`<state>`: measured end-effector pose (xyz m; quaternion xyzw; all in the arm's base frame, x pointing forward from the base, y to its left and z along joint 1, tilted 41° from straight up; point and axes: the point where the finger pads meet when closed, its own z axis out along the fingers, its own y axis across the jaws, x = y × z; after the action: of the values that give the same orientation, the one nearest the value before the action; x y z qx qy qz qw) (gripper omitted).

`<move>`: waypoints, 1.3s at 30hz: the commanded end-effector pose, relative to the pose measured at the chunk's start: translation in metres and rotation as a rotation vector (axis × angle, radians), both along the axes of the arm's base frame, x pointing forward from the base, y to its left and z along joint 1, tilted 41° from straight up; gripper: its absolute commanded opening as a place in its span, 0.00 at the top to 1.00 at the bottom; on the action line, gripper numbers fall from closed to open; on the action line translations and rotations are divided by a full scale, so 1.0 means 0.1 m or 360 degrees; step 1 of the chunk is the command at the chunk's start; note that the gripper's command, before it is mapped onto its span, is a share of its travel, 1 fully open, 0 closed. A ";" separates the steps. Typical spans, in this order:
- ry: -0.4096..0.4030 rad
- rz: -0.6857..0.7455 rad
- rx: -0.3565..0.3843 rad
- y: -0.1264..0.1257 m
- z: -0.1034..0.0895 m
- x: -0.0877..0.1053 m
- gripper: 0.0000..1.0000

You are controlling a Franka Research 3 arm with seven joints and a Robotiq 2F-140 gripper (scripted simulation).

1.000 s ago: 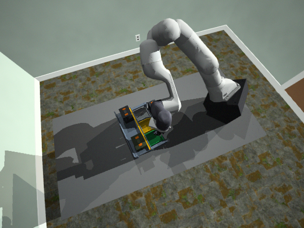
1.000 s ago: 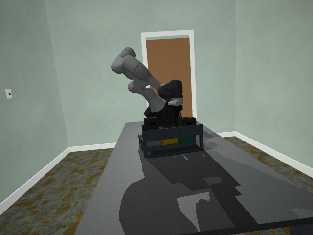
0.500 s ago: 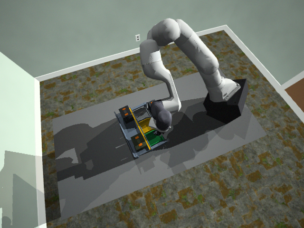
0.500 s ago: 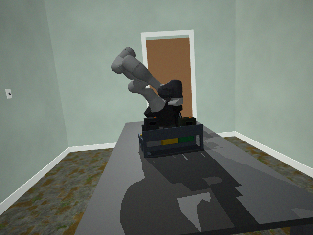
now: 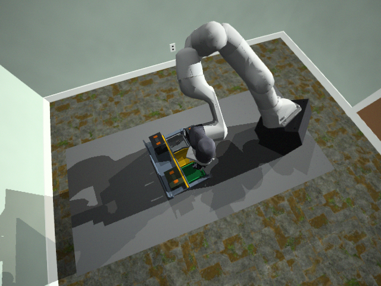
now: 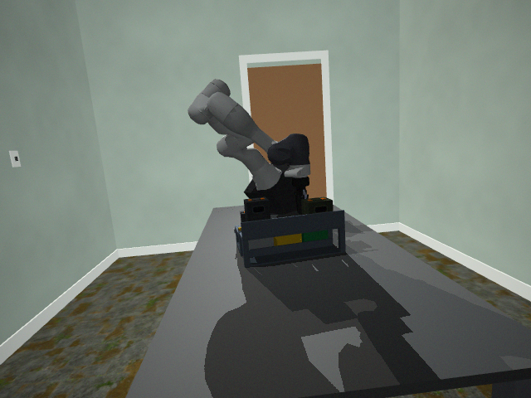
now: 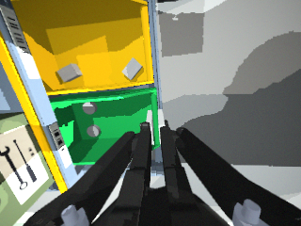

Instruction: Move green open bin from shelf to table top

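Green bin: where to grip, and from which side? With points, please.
Its front wall, from above: one finger inside, one outside. That wall of the green bin (image 5: 192,173) (image 6: 314,235) (image 7: 101,120) looks thin and upright, the top is open, and the yellow bin (image 5: 182,157) (image 6: 287,239) (image 7: 89,42) crowds one side.

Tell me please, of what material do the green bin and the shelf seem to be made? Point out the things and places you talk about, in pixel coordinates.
The green bin (image 5: 193,173) (image 6: 314,235) (image 7: 111,144): probably smooth plastic, from its even colour and thin walls. The shelf (image 5: 171,195) (image 6: 293,221): perhaps painted metal, blue-grey, with flat panels.

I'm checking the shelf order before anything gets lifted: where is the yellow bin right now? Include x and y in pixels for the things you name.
In the wrist view, the yellow bin (image 5: 181,157) (image 6: 287,239) (image 7: 94,47) sits at upper left, directly above the green bin (image 5: 193,173) (image 6: 314,235) (image 7: 113,120) in the picture.
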<state>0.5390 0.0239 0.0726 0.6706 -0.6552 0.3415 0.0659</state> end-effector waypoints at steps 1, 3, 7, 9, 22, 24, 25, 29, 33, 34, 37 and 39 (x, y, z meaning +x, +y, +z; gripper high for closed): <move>0.0000 0.0012 0.0002 0.03 0.02 0.00 1.00; 0.0000 0.0005 0.0001 0.03 0.03 -0.01 1.00; 0.0000 0.0012 0.0002 0.08 0.09 -0.03 1.00; 0.0000 0.0012 0.0002 0.08 0.09 -0.03 1.00; 0.0000 0.0009 0.0002 0.12 0.13 -0.05 1.00; 0.0000 0.0012 0.0002 0.14 0.15 -0.05 1.00; 0.0000 0.0012 0.0002 0.14 0.15 -0.05 1.00; 0.0000 0.0012 0.0002 0.14 0.15 -0.05 1.00; 0.0000 0.0012 0.0002 0.14 0.15 -0.05 1.00; 0.0000 0.0012 0.0002 0.14 0.15 -0.05 1.00; 0.0000 0.0002 0.0005 0.11 0.13 -0.05 1.00; 0.0000 0.0009 0.0003 0.12 0.13 -0.04 1.00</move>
<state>0.5336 0.0339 0.0848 0.6697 -0.6570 0.3401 0.0649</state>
